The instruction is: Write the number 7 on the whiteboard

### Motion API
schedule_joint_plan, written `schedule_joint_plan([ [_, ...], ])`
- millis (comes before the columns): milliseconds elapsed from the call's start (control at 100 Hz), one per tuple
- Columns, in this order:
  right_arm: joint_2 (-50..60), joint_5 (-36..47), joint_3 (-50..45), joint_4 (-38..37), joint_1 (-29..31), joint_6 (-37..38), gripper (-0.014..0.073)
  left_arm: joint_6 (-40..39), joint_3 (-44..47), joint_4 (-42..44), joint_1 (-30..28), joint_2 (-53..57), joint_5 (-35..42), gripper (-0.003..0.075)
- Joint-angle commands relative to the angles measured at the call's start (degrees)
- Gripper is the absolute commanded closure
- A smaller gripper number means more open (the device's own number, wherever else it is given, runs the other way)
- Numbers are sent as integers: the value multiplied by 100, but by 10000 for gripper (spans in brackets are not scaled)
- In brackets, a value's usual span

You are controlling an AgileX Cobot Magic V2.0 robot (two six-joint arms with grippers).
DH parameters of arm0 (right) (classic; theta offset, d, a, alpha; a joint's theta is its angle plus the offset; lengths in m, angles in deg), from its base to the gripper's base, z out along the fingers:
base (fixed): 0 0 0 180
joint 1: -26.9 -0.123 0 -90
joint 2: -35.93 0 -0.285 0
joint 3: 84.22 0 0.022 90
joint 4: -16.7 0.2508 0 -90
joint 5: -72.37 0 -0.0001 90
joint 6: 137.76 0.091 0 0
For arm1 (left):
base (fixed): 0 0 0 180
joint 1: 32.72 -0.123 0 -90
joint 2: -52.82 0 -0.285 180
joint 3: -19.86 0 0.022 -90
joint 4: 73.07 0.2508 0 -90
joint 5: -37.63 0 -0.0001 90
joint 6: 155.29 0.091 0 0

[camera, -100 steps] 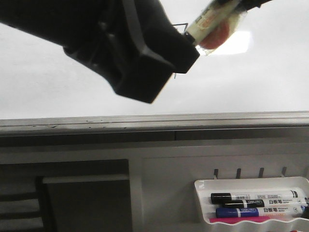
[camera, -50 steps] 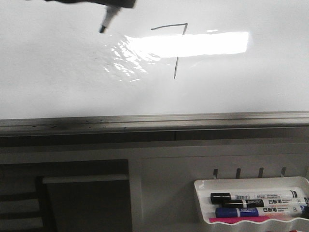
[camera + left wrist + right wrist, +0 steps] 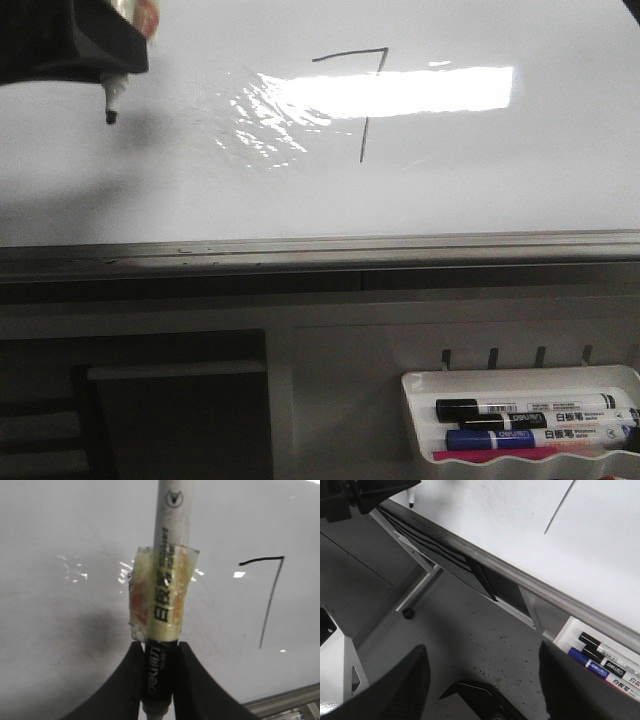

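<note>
- We see the number 7 (image 3: 358,98) drawn in full on the whiteboard (image 3: 480,190): short top stroke plus long slanted stem, both unbroken apart from where glare washes over the stem.
- We judge the writing itself done; what looks left is only retiring the pen, maybe to the marker tray (image 3: 520,380) below the board frame, where other markers lie.
- Left gripper (image 3: 159,680): jaws clamped on the marker (image 3: 165,605), which runs out from between them toward the board; a taped patch wraps the barrel just past the fingertips.
- In the front view the left gripper (image 3: 75,40) sits at the upper left corner, marker (image 3: 112,100) nib pointing down and out of the jaws; whether the nib touches the board we cannot tell, a soft shadow lies beside it.
- The number 7 (image 3: 267,600) lies well off to one side of the left jaws, not in line with the nib.
- Right gripper (image 3: 480,680): fingers spread wide, nothing between them, held low over the grey floor area under the board.
- Ahead of the right jaws and off to one side sit the board frame and the tray; the stem of the 7 (image 3: 560,507) is far beyond them.
</note>
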Motion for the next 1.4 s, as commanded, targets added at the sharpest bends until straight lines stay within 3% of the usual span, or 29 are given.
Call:
schedule_joint_plan([
  [0,55,216,107,239,31,-88,179,-157,-258,155,-26,-180,373,741],
  [330,55,277,107,239,31,-88,179,-157,-880,259,-56,-1122,475,741],
  [820,55,300,107,239,31,-88,179,-157,-1023,390,-328,-1331,251,734],
  [920,55,300,107,239,31,-88,179,-157,-1023,435,-328,-1331,198,646],
  [1141,55,300,107,239,31,-88,179,-157,-1023,435,-328,-1252,190,263],
  [1211,55,300,107,239,31,-88,179,-119,-1023,435,-328,-1163,190,229],
  [1391,254,403,107,228,31,-88,179,385,-890,412,-328,-586,168,227],
])
